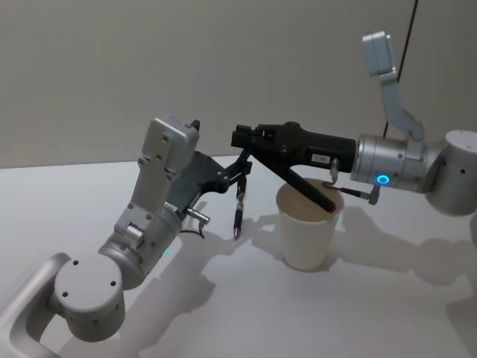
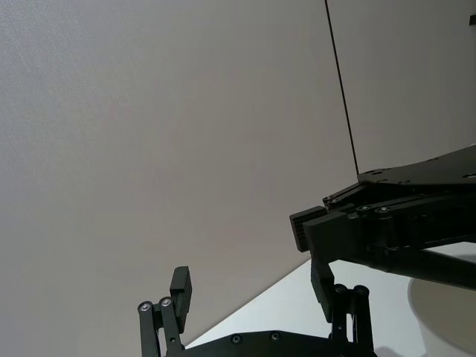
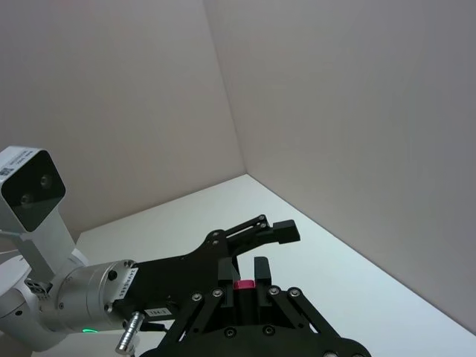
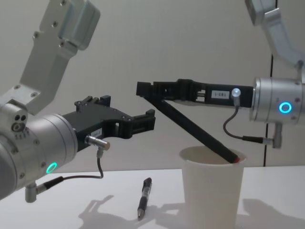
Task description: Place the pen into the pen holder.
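Chest view — right gripper (image 4: 142, 89) holds pen (image 4: 190, 127), tip in pen holder (image 4: 212, 195).

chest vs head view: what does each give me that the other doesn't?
Chest: a clear gap between the open left gripper and the loose pen lying on the table. Head: the paper cup seen into from above, red tip of the held pen inside its rim. Both: right gripper, jaws shut on that slanted pen.

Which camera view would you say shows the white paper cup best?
The head view: the white paper cup stands whole, its opening visible. The chest view crops its base; the left wrist view catches a sliver of rim.
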